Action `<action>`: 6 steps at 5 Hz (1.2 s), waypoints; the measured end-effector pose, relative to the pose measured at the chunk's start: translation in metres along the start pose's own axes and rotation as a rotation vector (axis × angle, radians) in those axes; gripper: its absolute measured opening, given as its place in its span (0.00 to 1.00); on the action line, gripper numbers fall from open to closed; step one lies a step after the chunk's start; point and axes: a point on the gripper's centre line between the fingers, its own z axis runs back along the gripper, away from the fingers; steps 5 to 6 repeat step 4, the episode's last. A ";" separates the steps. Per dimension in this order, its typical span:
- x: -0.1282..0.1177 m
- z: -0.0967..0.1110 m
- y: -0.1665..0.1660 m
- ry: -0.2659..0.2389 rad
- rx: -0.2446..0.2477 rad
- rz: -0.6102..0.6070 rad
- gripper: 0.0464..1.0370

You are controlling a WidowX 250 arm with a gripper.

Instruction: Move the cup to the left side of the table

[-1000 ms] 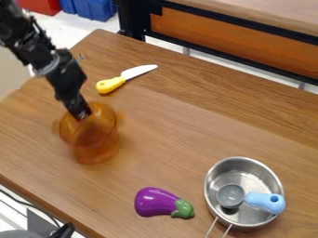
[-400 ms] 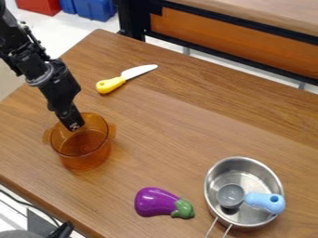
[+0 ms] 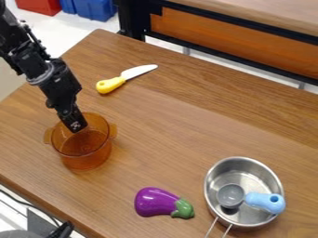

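Note:
The gripper (image 3: 76,126) is at the left of the table, partly open at the back rim of the orange see-through cup (image 3: 90,157), its tip inside the opening. This cup has two small side handles and looks upright, in the table's left part. Part of its back rim is hidden behind the gripper. A small grey measuring cup (image 3: 230,195) with a light blue handle lies in the metal pan at the lower right.
The metal pan (image 3: 214,177) stands at the lower right, its wire handle toward the front. A purple toy eggplant (image 3: 155,201) lies at the front middle. Behind the orange cup is a yellow-handled knife (image 3: 110,84). The wooden table (image 3: 180,125) has its front edge at lower left.
The orange cup and the gripper have shifted slightly left together since the earliest frame, where both were blurred. Since the later one they have barely moved. The knife, eggplant and pan stayed put.

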 end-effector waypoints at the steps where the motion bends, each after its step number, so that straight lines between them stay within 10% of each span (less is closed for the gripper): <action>1: 0.012 0.021 0.005 -0.037 0.022 0.084 0.69; 2: 0.028 0.038 0.004 -0.046 -0.004 0.140 0.93; 4: 0.088 0.033 0.010 -0.104 0.103 0.377 0.96; 6: 0.088 0.033 0.010 -0.104 0.103 0.377 0.96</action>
